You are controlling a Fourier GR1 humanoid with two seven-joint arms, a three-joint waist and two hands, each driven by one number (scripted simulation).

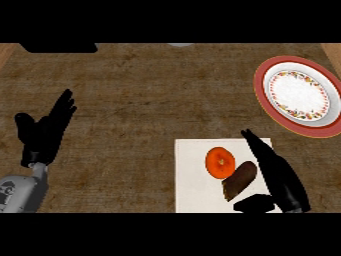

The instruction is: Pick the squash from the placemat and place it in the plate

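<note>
Right, the squash (230,175), a dark brown elongated body beside a separate orange round item, lies on the white square placemat (195,190) at the table's near edge, right of centre. Right black hand (276,172) sits just beside it on its right, fingers straight and pointing away up the table, thumb tucked low near the mat's bottom edge; fingers released, nothing grasped. Can't tell whether it touches the squash. Round white plate with a red rim and floral band (301,95) sits far right, well apart from the mat. Left black hand (44,132) rests released over the brown wooden table (143,100) at left, fingers up.
</note>
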